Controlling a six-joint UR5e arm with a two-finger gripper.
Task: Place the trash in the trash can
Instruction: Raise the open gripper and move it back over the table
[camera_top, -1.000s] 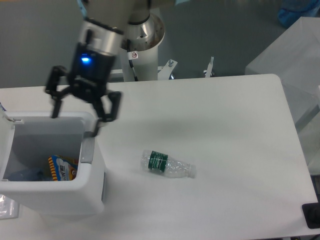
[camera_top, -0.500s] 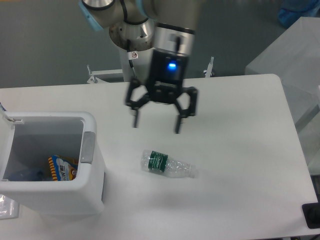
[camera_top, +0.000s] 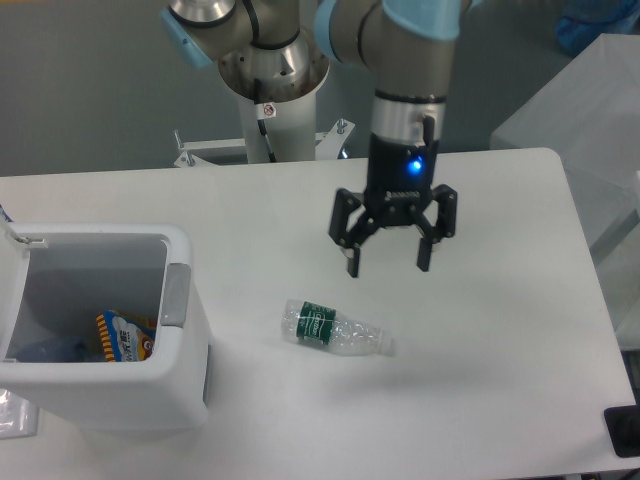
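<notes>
Fingers (camera_top: 354, 258) spread above one bottle (camera_top: 335, 331), one bin (camera_top: 176, 294)

1. We see the gripper (camera_top: 388, 266) above the tabletop (camera_top: 480, 340), jaws spread and holding nothing.
2. The bottle (camera_top: 335, 332) lies on its side below the gripper, apart from it.
3. The packet (camera_top: 124, 336) sits inside the bin (camera_top: 185, 385) at the left.

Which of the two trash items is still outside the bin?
The crushed bottle with the green label; it lies on the table, while the snack packet is inside the bin.
</notes>
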